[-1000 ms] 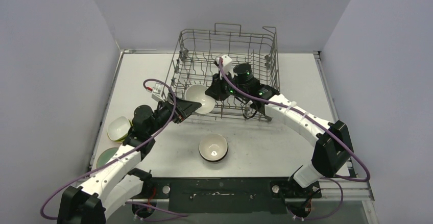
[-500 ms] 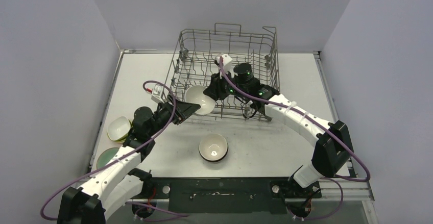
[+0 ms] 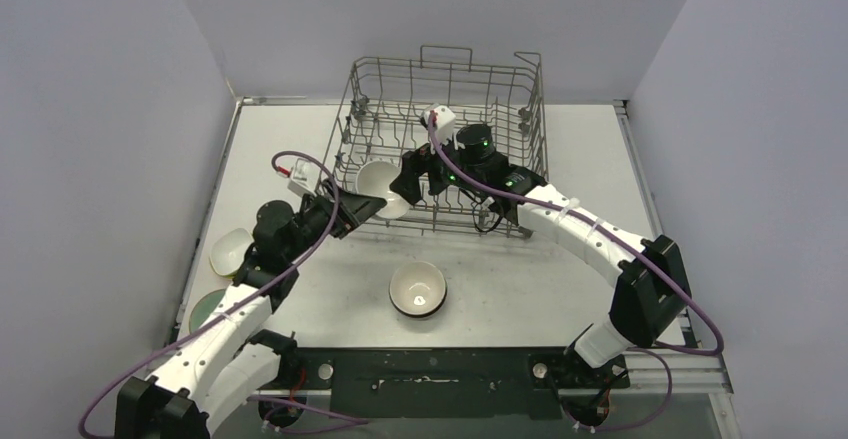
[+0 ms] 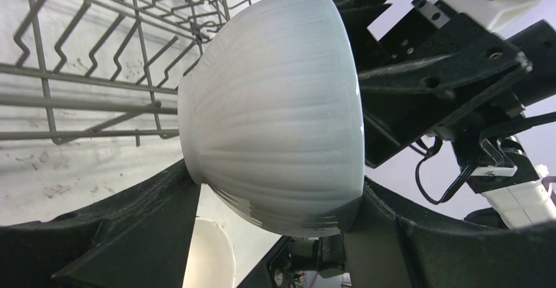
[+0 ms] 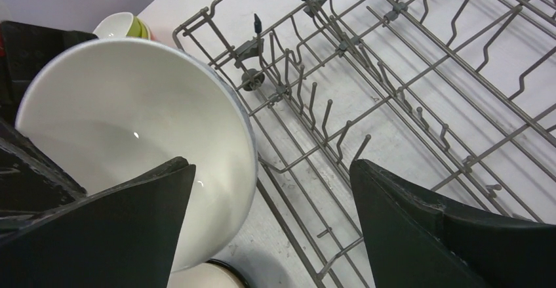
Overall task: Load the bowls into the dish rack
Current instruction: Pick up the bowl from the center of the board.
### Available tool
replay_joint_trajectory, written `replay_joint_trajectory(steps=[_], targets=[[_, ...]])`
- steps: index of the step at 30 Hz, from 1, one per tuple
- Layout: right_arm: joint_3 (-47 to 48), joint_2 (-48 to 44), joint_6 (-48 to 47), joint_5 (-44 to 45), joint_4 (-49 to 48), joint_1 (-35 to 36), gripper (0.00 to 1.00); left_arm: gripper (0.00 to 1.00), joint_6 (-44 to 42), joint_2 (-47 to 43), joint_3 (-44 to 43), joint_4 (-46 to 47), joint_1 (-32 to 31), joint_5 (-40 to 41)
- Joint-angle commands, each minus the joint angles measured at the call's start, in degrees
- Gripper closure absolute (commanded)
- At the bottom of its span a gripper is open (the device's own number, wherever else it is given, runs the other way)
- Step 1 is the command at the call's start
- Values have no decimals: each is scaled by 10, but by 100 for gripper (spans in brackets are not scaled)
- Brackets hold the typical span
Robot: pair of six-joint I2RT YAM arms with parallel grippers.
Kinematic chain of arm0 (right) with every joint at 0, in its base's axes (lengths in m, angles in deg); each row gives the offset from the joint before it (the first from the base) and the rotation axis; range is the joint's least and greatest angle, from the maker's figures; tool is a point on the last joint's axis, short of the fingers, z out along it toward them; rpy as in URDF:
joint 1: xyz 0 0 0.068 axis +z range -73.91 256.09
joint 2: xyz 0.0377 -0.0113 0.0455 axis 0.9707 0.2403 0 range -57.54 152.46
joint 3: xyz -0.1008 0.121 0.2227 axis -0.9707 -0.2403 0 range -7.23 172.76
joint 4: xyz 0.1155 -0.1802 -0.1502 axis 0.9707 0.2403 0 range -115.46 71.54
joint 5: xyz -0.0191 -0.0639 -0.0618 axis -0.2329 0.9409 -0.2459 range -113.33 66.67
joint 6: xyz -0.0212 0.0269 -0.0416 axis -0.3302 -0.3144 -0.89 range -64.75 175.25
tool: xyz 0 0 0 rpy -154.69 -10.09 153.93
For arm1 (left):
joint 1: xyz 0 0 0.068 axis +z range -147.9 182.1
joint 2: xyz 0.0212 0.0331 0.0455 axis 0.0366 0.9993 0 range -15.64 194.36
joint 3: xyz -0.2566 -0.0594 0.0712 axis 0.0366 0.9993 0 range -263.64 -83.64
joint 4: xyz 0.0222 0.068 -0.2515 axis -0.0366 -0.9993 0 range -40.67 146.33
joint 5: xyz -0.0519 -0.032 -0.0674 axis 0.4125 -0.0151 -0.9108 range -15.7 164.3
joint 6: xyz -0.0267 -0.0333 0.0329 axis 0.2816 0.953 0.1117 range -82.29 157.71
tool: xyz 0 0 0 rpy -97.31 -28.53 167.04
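Left wrist view is showing the left claw point(image 4: 275, 193) clamping a white bowl point(image 4: 275, 104) by its sides, tilted, at the dish rack's point(image 3: 445, 99) near-left edge. The right claw point(image 5: 272, 163) is gaping wide, holding nothing, just beside the bowl's open face.

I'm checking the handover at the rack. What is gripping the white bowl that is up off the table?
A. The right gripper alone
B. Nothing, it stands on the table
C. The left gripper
C: the left wrist view shows the white bowl pinched between the fingers of the left gripper, while the right gripper stands with its jaws wide apart.
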Motion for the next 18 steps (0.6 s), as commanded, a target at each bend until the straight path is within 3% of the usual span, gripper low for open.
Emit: replay_joint_trajectory(steps=[1,5,8,18], targets=[[15,-23,-15,32,-7,-1,4,61,-32,1,-63,27,12,10],[1,-45,-16,51,-11,-4,0,62,-43,20,-86,22,20,9],[-14,-63,-14,60,-19,-8,7,63,-50,38,-101,21,26,10],[-54,-94,-23,104,-31,-16,10,64,-97,100,-164,-4,38,0]])
